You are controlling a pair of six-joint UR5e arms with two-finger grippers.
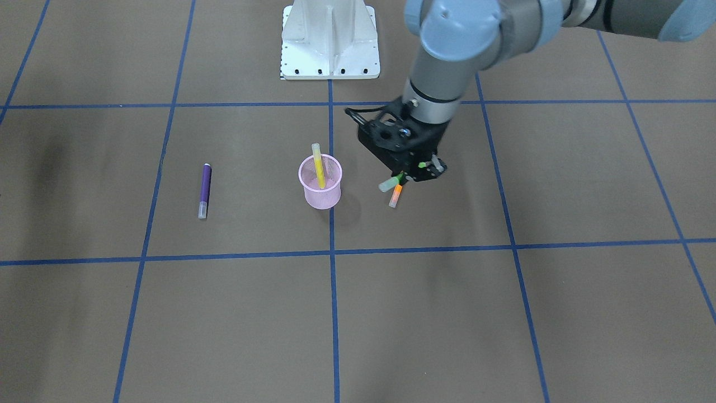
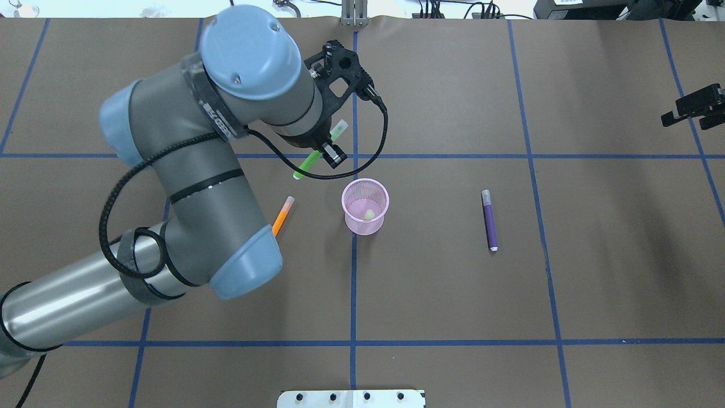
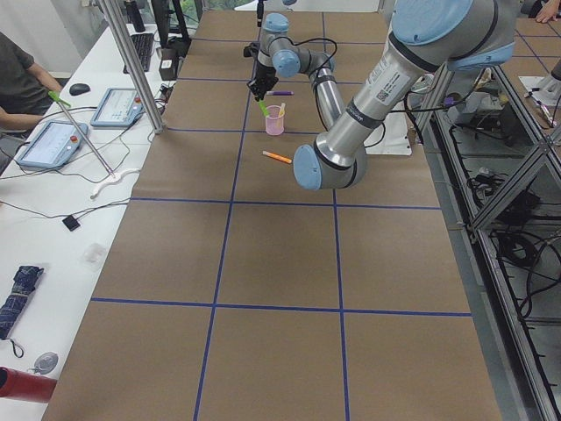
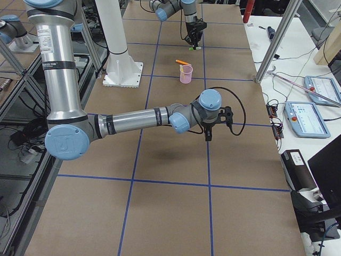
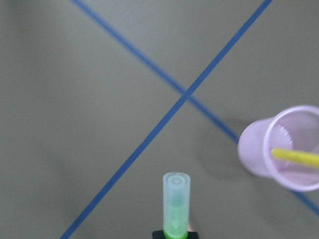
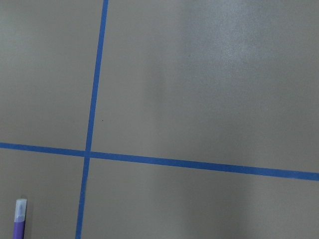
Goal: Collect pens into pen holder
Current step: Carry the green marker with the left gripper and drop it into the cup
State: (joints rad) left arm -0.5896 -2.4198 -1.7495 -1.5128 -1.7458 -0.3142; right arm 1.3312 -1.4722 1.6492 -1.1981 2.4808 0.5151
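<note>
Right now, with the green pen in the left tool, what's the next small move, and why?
Probably shift the left tool sideways until the slim green clear-capped pen hangs over the small pink wire-mesh cup. The tool is shut on the pen, but the wrist view shows the cup off to one side, not beneath it. A slim yellow pen leans inside.

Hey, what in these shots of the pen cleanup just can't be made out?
Overhead view: the left arm hides the orange pen at its lower end.
Overhead view: the right edge cuts the right gripper; jaws open or shut, cannot tell.
Right wrist view: the bottom edge cuts the purple pen just below its cap.
Left wrist view: the bottom edge cuts the green pen; only its capped end shows.
</note>
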